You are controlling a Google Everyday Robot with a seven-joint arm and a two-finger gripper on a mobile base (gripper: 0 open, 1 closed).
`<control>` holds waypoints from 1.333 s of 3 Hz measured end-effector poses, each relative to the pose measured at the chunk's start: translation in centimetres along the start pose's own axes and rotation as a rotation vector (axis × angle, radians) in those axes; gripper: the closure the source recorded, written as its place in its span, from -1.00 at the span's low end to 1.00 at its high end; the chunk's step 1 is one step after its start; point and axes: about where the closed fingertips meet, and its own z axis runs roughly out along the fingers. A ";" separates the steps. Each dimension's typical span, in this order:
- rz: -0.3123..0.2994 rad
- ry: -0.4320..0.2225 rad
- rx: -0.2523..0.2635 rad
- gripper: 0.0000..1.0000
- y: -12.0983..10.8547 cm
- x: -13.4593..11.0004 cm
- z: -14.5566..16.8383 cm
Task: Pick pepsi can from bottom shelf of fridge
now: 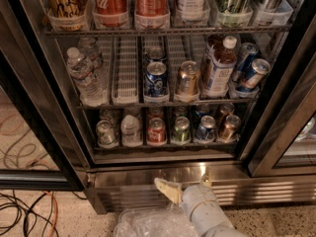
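Note:
The fridge [148,174] stands open in front of me. Its bottom shelf [165,146] holds small cans two deep. The pepsi can [206,128] is blue with a silver top and stands upright, second from the right, between a green can [181,130] and a copper-brown can [229,127]. My gripper [168,189] is low in the view, in front of the steel base panel. It is below the shelf, to the left of the pepsi can, and apart from all the cans.
A red can [157,131], a white container [131,131] and a silvery can [105,134] fill the shelf's left. The rack above holds another blue can [156,79] and water bottles [84,73]. Black door frames flank the opening. Cables [24,211] and crumpled plastic [148,223] lie on the floor.

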 end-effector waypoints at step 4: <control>-0.095 -0.183 0.115 -1.00 -6.3 -3.7 4.3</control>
